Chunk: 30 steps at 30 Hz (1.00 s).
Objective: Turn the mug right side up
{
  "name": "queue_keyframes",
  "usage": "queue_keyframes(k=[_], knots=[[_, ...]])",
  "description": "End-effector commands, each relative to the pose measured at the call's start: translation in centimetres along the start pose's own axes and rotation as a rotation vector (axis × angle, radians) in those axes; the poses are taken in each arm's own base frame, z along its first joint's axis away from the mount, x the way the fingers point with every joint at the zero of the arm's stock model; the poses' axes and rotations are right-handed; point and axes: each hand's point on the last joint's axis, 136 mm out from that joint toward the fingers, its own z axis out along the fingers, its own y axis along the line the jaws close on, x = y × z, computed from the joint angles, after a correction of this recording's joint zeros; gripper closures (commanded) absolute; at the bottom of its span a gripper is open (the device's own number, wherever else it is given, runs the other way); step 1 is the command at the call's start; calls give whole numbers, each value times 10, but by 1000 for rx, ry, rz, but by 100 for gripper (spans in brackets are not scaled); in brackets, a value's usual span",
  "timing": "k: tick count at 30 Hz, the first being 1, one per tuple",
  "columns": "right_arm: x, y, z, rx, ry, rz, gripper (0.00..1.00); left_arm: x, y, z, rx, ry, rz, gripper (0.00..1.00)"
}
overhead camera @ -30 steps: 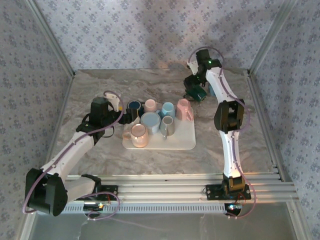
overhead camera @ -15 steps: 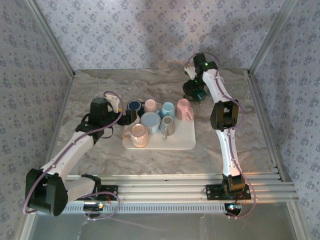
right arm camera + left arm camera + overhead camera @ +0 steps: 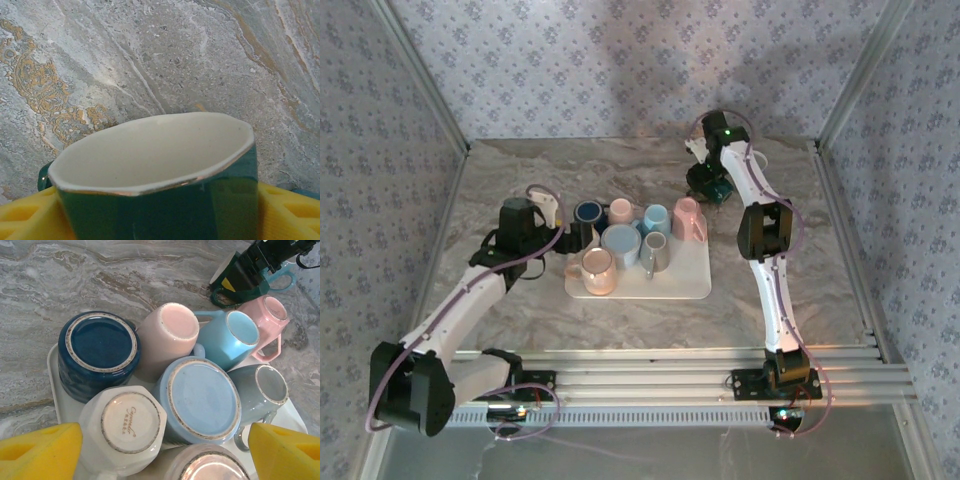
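Right gripper is at the far side of the table, beyond the tray and off its far right corner. It's on the dark green mug: the yellow pads sit against both sides of the body with no gap visible, but the jaws are still closing on it, at about mug width. The mug isn't upright. It's tipped over, and the white inside and gilt rim face out along the fingers toward the marble. In the left wrist view the mouth points sideways. Can't tell if it's touching the table or lifted off. A teal mug sits just behind it.

Left gripper hovers over the near left end of the tray. Its jaws are spread wide and hold nothing, with one yellow pad in each bottom corner of the wrist view.

The tray is packed with mugs, all bottoms up and touching or nearly so:
- Far row, left to right: navy mug, pale pink mug, light blue mug, pink mug.
- Middle: big light blue mug, with the grey mug to its right.
- Near: white mug, with printed script on its base. One more pinkish base is cut off at the frame edge.
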Motion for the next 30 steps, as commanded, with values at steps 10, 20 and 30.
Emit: queue_keyframes(k=[10, 20, 30], knots=[[-14, 5, -32, -113, -112, 167, 46, -4, -2, -6, 12, -25, -7, 14], [-33, -32, -139, -2, -601, 387, 53, 0, -4, -7, 32, -42, -30, 14], [28, -18, -174, 35, -1022, 412, 54, -5, -8, -10, 51, -60, -38, 14]])
